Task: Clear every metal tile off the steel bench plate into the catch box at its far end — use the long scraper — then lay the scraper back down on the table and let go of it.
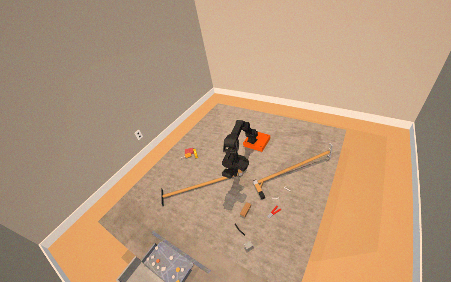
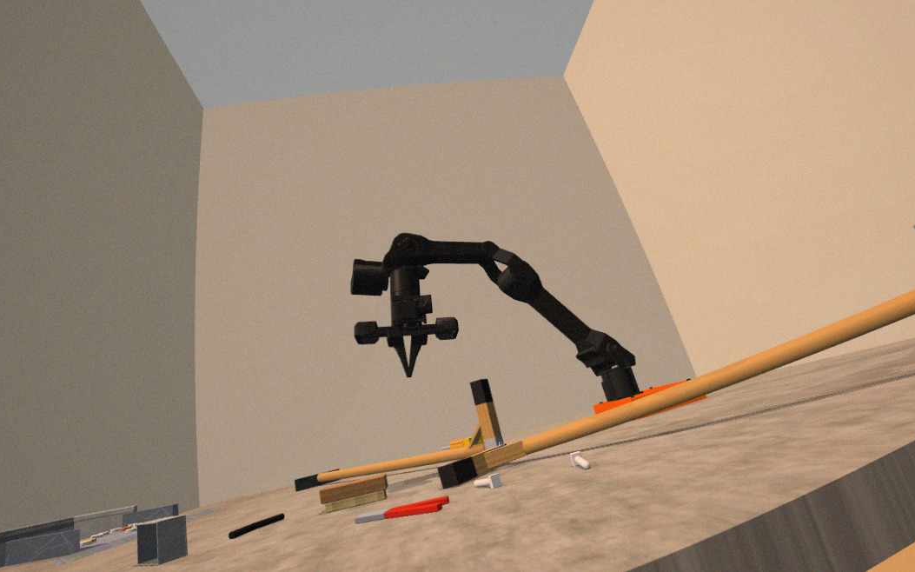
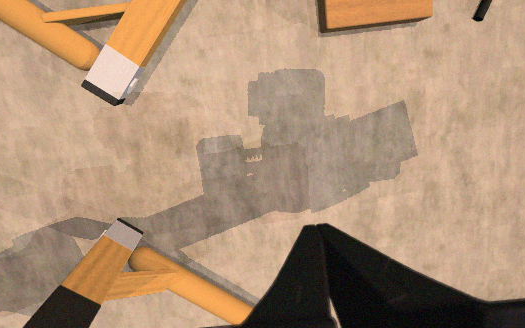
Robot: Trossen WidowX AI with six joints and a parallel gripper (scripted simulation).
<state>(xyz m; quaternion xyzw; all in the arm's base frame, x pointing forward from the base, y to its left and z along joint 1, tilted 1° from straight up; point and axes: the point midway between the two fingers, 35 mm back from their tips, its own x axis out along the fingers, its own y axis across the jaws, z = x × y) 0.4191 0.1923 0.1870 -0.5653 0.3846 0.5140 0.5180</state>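
My gripper (image 2: 408, 375) (image 3: 315, 236) is shut and empty, pointing down above the table near the scraper's grip. The long scraper (image 1: 199, 185) (image 2: 396, 464) (image 3: 196, 290) lies with its dark blade (image 1: 162, 197) at the left; its black-ended grip (image 2: 487, 419) (image 3: 83, 285) stands up and is mostly hidden by the gripper in the top view. Several small white and orange tiles, among them an orange tile (image 1: 157, 260) and a white tile (image 1: 163, 268), lie on the blue-grey bench plate (image 1: 166, 250). The catch box (image 1: 128, 269) adjoins the plate and is cut off by the frame edge.
A second long tool (image 1: 293, 167) (image 2: 731, 374) (image 3: 36, 29) with a pronged metal head lies at the right. A wooden block (image 1: 245, 209) (image 3: 376, 15), red-handled pliers (image 1: 274, 211), two bolts, a black rod (image 1: 239, 229) and a grey block (image 1: 248, 246) lie between arm and plate. A bar (image 1: 181, 252) edges the plate.
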